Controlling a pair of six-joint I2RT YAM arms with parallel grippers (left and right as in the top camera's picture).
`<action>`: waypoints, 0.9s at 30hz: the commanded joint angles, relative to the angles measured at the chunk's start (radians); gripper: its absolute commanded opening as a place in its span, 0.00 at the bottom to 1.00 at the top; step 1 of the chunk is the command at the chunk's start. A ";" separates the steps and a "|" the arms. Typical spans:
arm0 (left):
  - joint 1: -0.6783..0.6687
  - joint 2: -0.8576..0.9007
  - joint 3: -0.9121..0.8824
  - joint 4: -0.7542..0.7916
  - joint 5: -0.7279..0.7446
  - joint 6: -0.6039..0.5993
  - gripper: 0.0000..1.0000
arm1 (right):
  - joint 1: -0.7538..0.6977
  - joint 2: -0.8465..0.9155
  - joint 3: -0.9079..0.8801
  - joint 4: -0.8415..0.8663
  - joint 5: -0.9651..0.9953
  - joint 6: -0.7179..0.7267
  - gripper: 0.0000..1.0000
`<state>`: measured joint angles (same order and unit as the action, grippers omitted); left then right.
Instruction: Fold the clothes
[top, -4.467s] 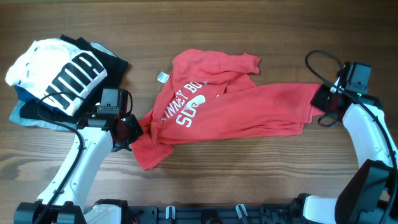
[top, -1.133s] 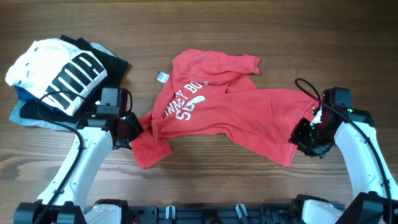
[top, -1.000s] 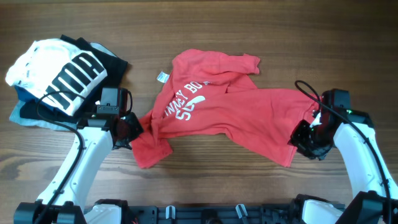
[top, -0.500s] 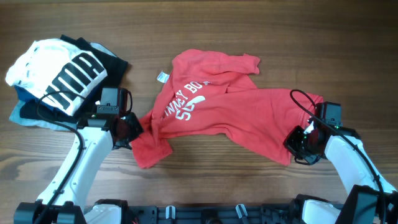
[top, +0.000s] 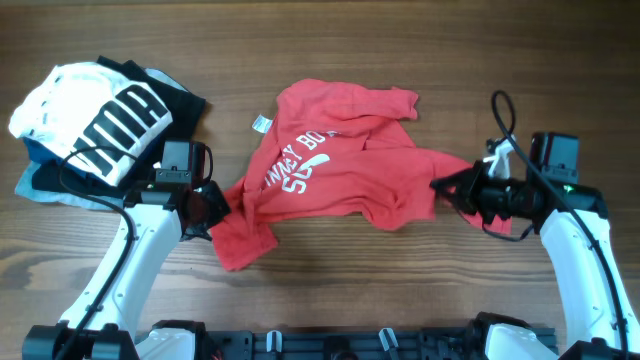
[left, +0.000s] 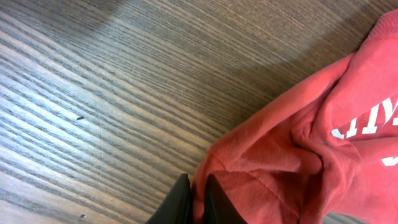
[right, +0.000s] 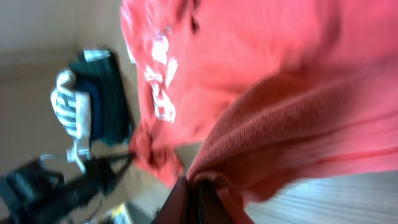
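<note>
The red T-shirt (top: 330, 165) lies crumpled in the middle of the table (top: 420, 40), chest print up and neck tag at its upper left edge. Change of state: about a second earlier the right jaws were not yet closed and sat low at the shirt's lower right corner, with that side of the cloth spread flat toward the near right. Now the right jaws are together, clamped on a fold of the red cloth. The right arm (top: 585, 235) is raised and turned so that the jaws point left, toward the shirt's centre. The right-hand side of the garment is no longer spread out. It is drawn in and bunched just beside the jaws, and bare wood shows where it lay. The left jaws are unchanged: together, pinching the shirt's left edge near the lower left flap, as the left wrist view confirms. The right wrist view is motion-blurred, so it cannot be told whether the held part is the hem or a side seam. Meaning for the task: the grasp on the right side is made, and both sides of the garment are now held. The shirt appears not yet flattened, so this is judged an early spreading or first-fold step, with the folding itself largely not done. The stack of other garments (top: 90, 110) at the left of the table lies as before.
</note>
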<state>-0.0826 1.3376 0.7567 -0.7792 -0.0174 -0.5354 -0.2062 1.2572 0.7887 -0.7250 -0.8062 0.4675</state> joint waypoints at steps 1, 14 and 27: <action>0.007 -0.008 0.007 -0.011 0.001 0.005 0.09 | -0.036 -0.004 0.012 0.053 0.237 0.124 0.04; 0.007 -0.008 0.007 -0.011 0.001 0.005 0.10 | -0.056 0.067 0.013 -0.375 0.173 -0.243 0.04; 0.031 -0.243 0.132 -0.199 -0.019 0.080 0.04 | -0.057 -0.324 0.334 -0.702 0.224 -0.195 0.04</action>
<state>-0.0795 1.2102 0.8062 -0.9279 0.0223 -0.4995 -0.2630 1.0611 0.9478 -1.4364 -0.6796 0.1112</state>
